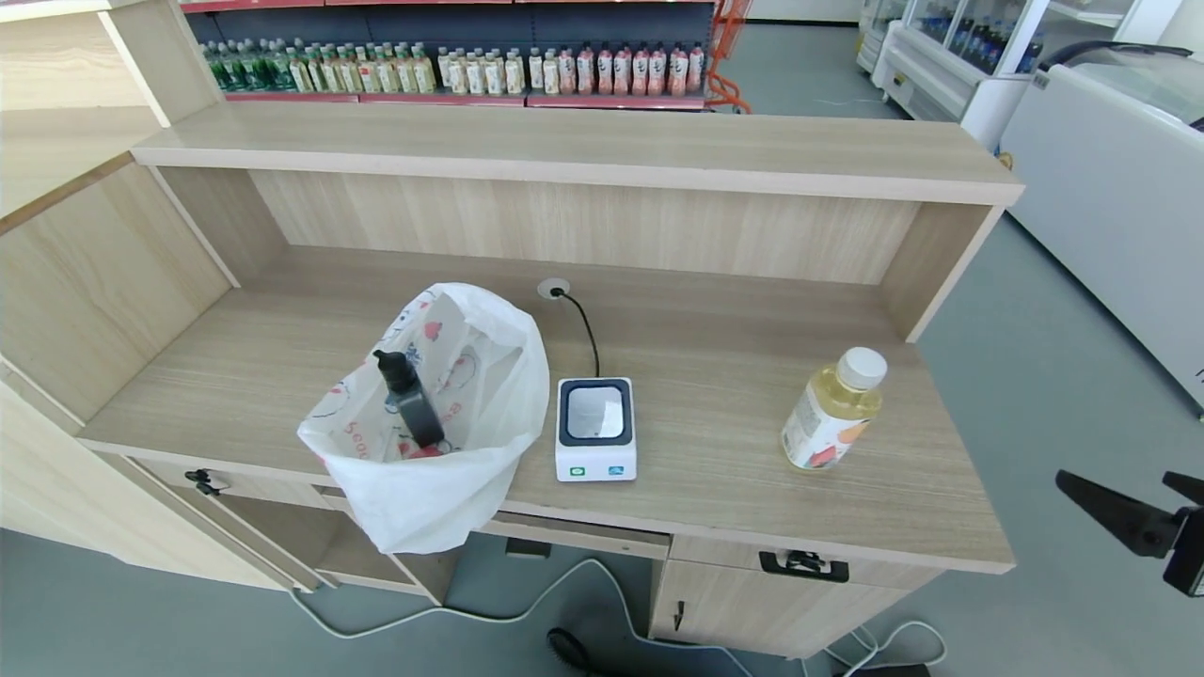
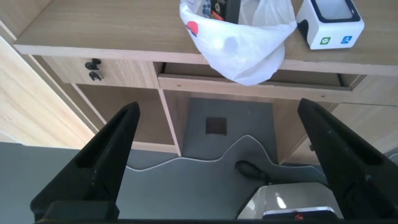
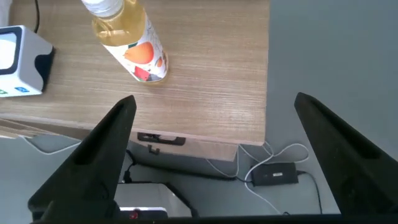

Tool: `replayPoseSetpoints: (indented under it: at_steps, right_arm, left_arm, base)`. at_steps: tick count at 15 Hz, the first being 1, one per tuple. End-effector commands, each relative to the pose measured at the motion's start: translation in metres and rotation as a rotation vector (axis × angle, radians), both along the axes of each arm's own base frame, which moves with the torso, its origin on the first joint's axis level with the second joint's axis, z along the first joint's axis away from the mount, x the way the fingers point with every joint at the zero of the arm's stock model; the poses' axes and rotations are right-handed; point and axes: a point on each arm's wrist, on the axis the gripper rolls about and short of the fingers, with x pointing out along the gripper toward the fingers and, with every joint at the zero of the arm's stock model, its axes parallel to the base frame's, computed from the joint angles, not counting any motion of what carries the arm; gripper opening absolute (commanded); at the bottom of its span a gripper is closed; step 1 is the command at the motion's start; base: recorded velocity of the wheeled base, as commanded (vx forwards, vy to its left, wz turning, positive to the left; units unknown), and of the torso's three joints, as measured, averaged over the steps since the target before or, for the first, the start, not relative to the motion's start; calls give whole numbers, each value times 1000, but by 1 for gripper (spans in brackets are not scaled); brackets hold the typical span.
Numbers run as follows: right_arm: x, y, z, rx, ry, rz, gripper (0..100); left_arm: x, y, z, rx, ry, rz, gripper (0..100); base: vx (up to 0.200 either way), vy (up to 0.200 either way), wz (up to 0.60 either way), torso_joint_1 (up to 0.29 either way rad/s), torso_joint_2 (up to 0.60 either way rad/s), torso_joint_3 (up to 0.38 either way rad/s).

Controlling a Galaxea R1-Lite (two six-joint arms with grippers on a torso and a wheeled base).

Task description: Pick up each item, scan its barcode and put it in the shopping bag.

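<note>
A light wooden checkout counter (image 1: 715, 376) is seen from above, with a raised ledge along its far side. A white plastic shopping bag (image 1: 442, 498) sits at the counter's front edge, left of centre. Its mouth is open and its lower part hangs over the edge. A dark bottle (image 1: 409, 400) with a dark cap stands inside the bag, leaning a little.

Just beside the bag, on its right, is a small white barcode scanner (image 1: 594, 428) with a dark-framed window facing up. A black cable (image 1: 585, 324) runs from its back to a round hole (image 1: 553, 288) in the counter top.

Well to the right of the scanner, near the counter's right end, stands a clear drink bottle (image 1: 832, 414). It has a white cap, pale yellow liquid and a label with orange and red on it. It stands apart from everything else.

The right gripper (image 3: 214, 102) hangs off the counter's right front corner, over the grey floor, near the drink bottle but not touching it. Its black fingers (image 1: 1119, 512) are spread wide and grip nothing.

The left gripper (image 2: 217, 106) is in front of the counter, higher than its top, looking down past the bag at the counter's front and the floor. Its fingers are also spread wide and it is empty.

Behind the counter are shop shelves (image 1: 451, 70) with rows of bottled drinks, and a white chest freezer (image 1: 1110, 188) stands at the right.
</note>
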Motion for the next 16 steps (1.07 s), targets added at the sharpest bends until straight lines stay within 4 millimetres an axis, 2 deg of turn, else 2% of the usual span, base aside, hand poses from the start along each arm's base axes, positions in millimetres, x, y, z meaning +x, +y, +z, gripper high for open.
replayPoseSetpoints:
  at_steps: [1, 4, 7, 9, 12, 16]
  right_arm:
    - [8, 10, -6, 30, 40, 79, 100]
    - [18, 22, -7, 32, 34, 172, 100]
    - [35, 24, -12, 14, 26, 169, 100]
    - [48, 24, -20, -3, 46, 115, 100]
    - [55, 31, -35, -3, 57, 151, 100]
    - [78, 36, -49, -14, 35, 144, 100]
  left_arm:
    - [0, 0, 0, -1, 0, 0, 100]
    - [0, 0, 0, 0, 0, 0, 100]
    - [0, 0, 0, 0, 0, 0, 100]
    - [0, 0, 0, -1, 0, 0, 100]
    - [0, 0, 0, -1, 0, 0, 100]
    - [0, 0, 0, 0, 0, 0, 100]
  base:
    - [0, 0, 0, 0, 0, 0]
    - [0, 0, 0, 0, 0, 0]
    - [0, 0, 0, 0, 0, 0]
    - [0, 0, 0, 0, 0, 0]
    - [0, 0, 0, 0, 0, 0]
    - [0, 0, 0, 0, 0, 0]
